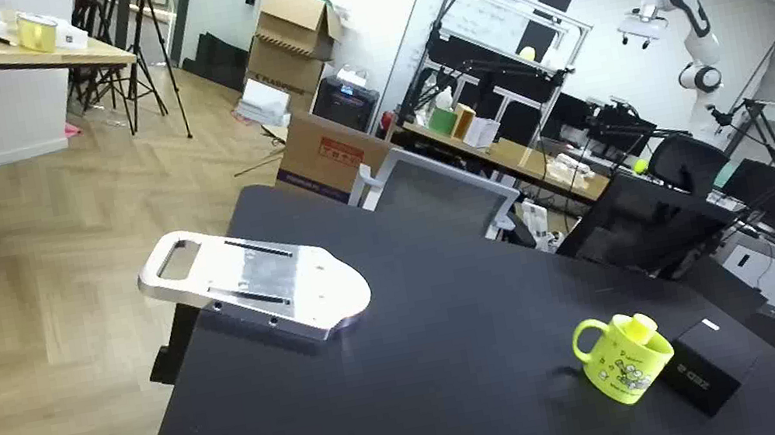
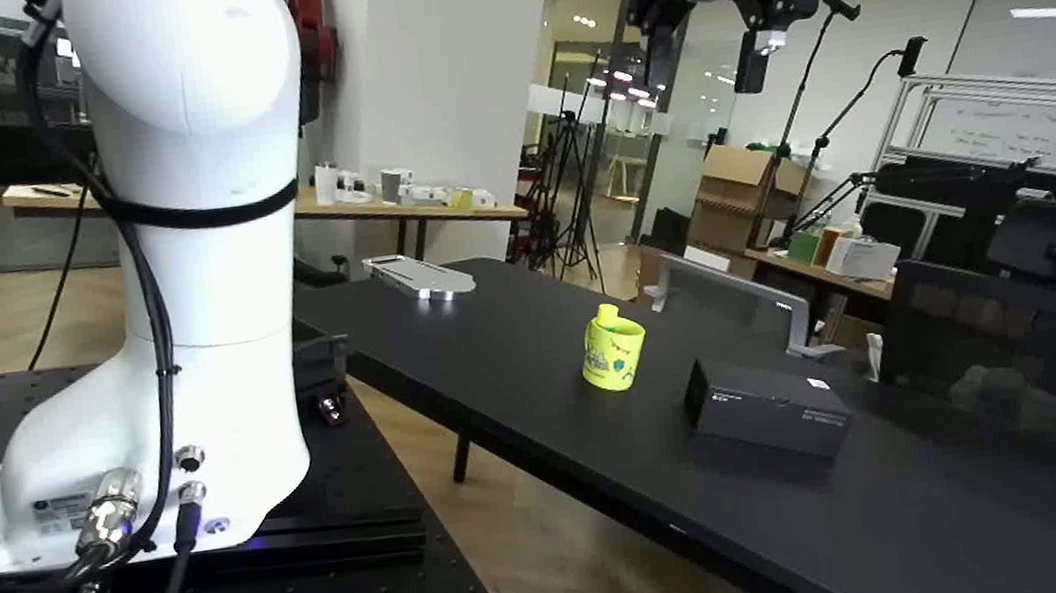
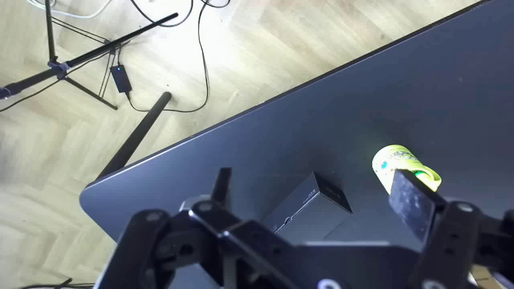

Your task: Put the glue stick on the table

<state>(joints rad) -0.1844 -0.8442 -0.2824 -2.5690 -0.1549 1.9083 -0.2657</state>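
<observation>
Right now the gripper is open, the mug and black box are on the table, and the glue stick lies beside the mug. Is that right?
Not quite: the glue stick is inside the mug, its top poking out, as both exterior views show. The rest stands.

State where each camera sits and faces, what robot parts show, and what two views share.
An exterior view: above the black table, facing cardboard boxes; only a distant white arm, seemingly another robot's, shows.
An exterior view: near the robot's base, facing across the table; base, lower arm and open gripper show.
Wrist view: over the table, looking down at it and floor; both fingers show.
Both exterior views share the mug and metal plate.
</observation>
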